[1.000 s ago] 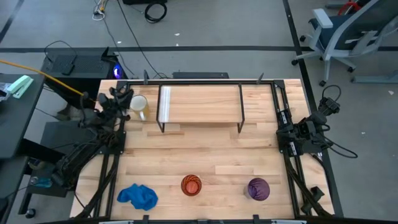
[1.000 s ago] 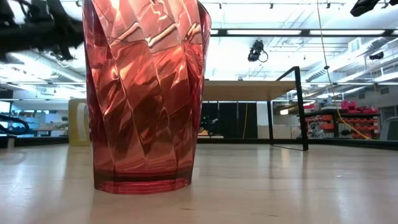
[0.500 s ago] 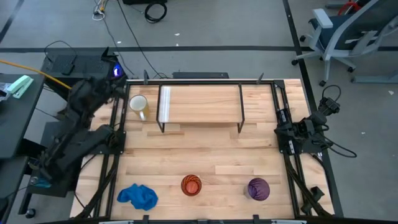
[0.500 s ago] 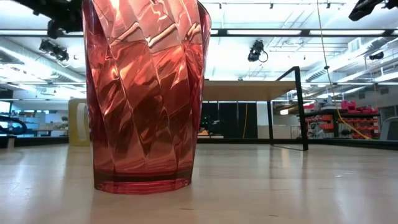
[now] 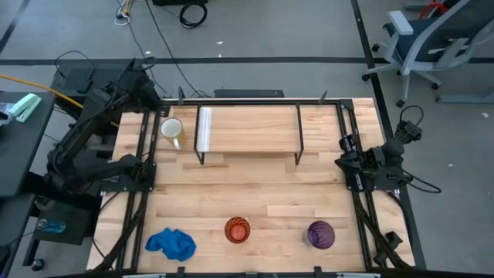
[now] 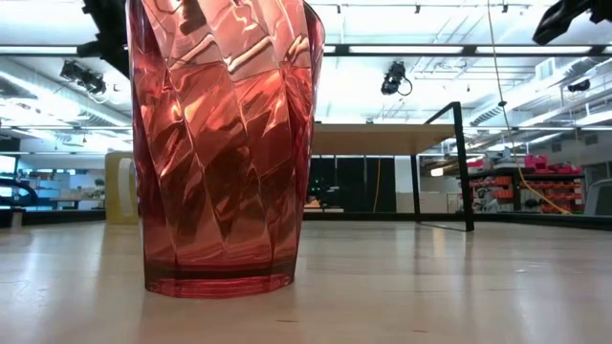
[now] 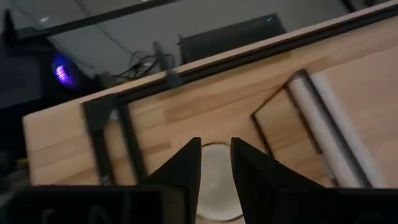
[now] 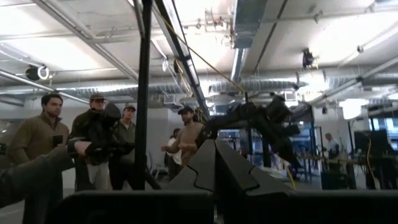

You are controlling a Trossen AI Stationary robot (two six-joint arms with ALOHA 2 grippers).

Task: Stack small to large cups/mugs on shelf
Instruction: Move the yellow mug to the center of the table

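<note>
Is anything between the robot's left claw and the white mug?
Nothing visible. The left gripper hangs above the white mug, which shows through the gap between its fingers. The mug stands on the table just left of the shelf, nothing on it.

Even overhead light falls softly on the table (image 5: pixel 255 193) with faint shadows, ceiling strip lamps (image 6: pixel 421 49) glare across the red-tinted cup (image 6: pixel 225 143) close to the lens, and the left wrist view is smeared by blur.
</note>
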